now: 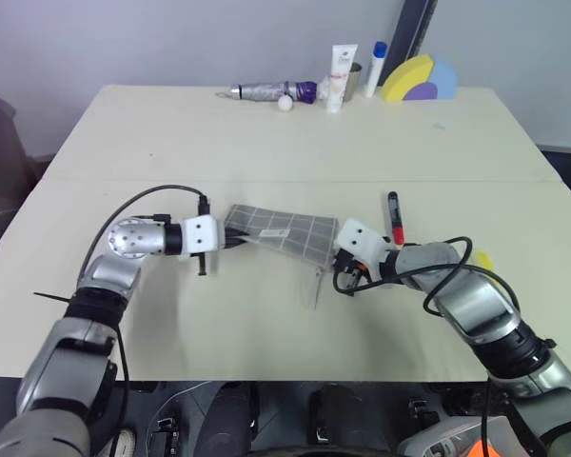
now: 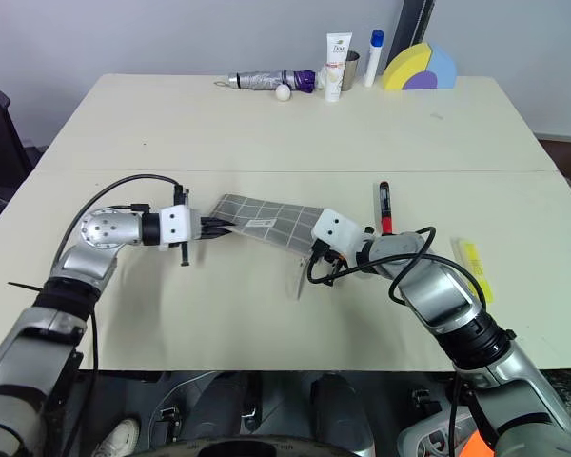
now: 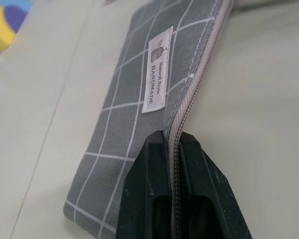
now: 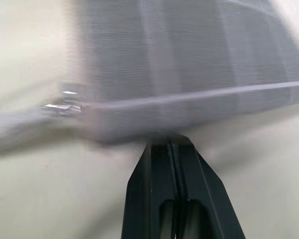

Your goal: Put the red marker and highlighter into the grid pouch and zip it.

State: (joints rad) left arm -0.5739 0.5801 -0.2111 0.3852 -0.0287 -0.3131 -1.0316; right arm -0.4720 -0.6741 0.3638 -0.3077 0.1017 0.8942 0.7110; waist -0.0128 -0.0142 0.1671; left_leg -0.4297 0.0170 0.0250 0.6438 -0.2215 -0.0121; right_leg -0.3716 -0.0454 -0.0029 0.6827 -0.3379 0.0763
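The grid pouch (image 1: 290,230), grey with white lines and a small white label (image 3: 157,74), is held by my left gripper at the table's middle. My left gripper (image 1: 230,238) is shut on the zip edge at its left end, and the zip runs between the fingers (image 3: 144,174). My right gripper (image 1: 335,255) is shut on nothing by the pouch's right end, with the pouch's lower edge (image 4: 189,112) at its fingertips. The clear plastic pull (image 1: 318,286) hangs down from that end. The red marker (image 1: 395,219) lies just beyond my right gripper. The yellow highlighter (image 2: 473,267) lies to the right of my right arm.
Along the table's far edge stand a folded umbrella (image 1: 271,91), a white ball (image 1: 285,104), a white tube (image 1: 340,76), a white pen with blue cap (image 1: 376,67) and a yellow and blue shape (image 1: 419,79). A seam (image 1: 266,181) crosses the table.
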